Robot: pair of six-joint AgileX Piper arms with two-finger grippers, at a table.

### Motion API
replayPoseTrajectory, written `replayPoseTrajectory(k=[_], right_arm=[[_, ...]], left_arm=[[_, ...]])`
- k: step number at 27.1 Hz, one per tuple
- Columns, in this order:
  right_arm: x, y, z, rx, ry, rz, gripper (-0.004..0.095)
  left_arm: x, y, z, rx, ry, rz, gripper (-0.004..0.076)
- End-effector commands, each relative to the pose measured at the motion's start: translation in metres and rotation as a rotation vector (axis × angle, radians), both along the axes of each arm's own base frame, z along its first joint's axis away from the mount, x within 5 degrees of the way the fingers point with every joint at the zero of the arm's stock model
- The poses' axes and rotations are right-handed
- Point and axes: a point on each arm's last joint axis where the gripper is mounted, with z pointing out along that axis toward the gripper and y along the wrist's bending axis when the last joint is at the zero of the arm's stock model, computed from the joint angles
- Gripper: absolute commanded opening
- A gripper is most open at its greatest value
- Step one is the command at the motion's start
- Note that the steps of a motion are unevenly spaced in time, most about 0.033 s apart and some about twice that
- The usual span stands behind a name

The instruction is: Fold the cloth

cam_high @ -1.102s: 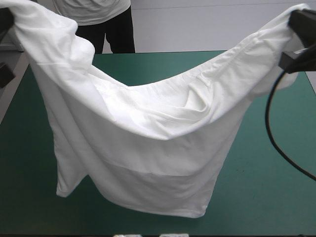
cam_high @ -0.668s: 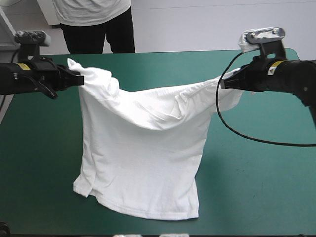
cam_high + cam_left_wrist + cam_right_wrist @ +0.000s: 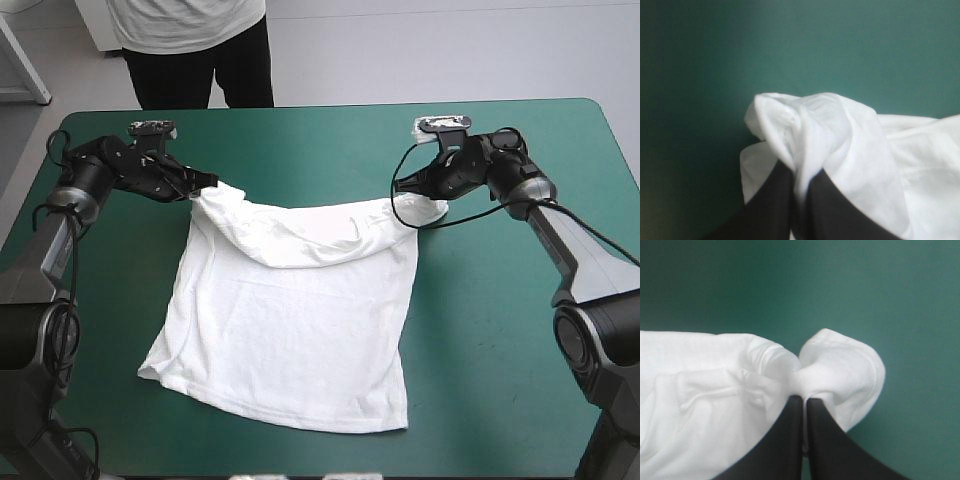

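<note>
Item: T-shirt, white, short-sleeved, thin soft cloth with a matt surface.
Position: middle of the table. The body lies spread on the teal-green cover with the hem toward the near edge, and the upper edge is strung between the two grippers toward the far edge.
Shape: roughly square panel. The hem runs slightly aslant, the near-left corner is a little turned, and the upper edge sags in a shallow curve with soft folds along it.
Left gripper: black fingers all but closed, pinching a bunched fold at the T-shirt's far-left corner.
Right gripper: black fingers pressed almost together, with the T-shirt's far-right corner clamped between them.
High view only: the garment's whole outline, with both arms reaching inward from the table's left and right edges.
Left wrist view only: cloth squeezed between the fingers puffs into a rounded lump ahead of the tips, with a stitched seam across it.
Right wrist view only: a hemmed sleeve end curls just beside the fingertips, with gathered creases on the other side.
</note>
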Motion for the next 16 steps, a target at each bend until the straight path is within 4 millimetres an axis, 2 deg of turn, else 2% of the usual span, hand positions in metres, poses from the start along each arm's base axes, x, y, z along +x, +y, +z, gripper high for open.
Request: replayPoseTrajectory(k=[1, 4, 6, 7, 8, 10, 11, 13, 16], right_arm=[[0.009, -0.006, 0.014, 0.029, -0.111, -0.031, -0.0017], [0.013, -0.005, 0.007, 0.035, -0.100, -0.038, 0.0017], [0.012, -0.005, 0.006, 0.034, -0.088, -0.033, 0.0120], [0.012, -0.004, 0.005, 0.042, -0.076, -0.033, 0.0247], [0.010, -0.004, 0.007, 0.056, -0.052, -0.032, 0.0390], [0.008, -0.004, 0.010, 0.052, -0.017, -0.029, 0.0562], [0.007, -0.004, 0.012, 0.051, -0.002, -0.025, 0.0616], [0.005, -0.004, 0.020, 0.043, 0.025, -0.016, 0.0640], [0.002, -0.004, 0.040, 0.054, 0.038, -0.021, 0.0607]], left_arm=[[0.007, 0.002, 0.015, 0.010, -0.111, 0.028, -0.0010], [0.013, 0.003, 0.009, 0.013, -0.124, 0.040, -0.0008], [0.014, 0.003, 0.009, 0.015, -0.133, 0.033, 0.0024], [0.013, 0.003, 0.009, 0.030, -0.132, 0.009, 0.0070], [0.010, 0.002, 0.009, 0.040, -0.114, -0.022, 0.0160], [0.006, 0.000, 0.015, 0.045, -0.078, -0.068, 0.0299], [0.004, -0.001, 0.018, 0.041, -0.055, -0.085, 0.0371], [0.000, -0.002, 0.031, 0.035, -0.022, -0.094, 0.0486], [-0.005, -0.001, 0.051, 0.051, -0.001, -0.085, 0.0510]])
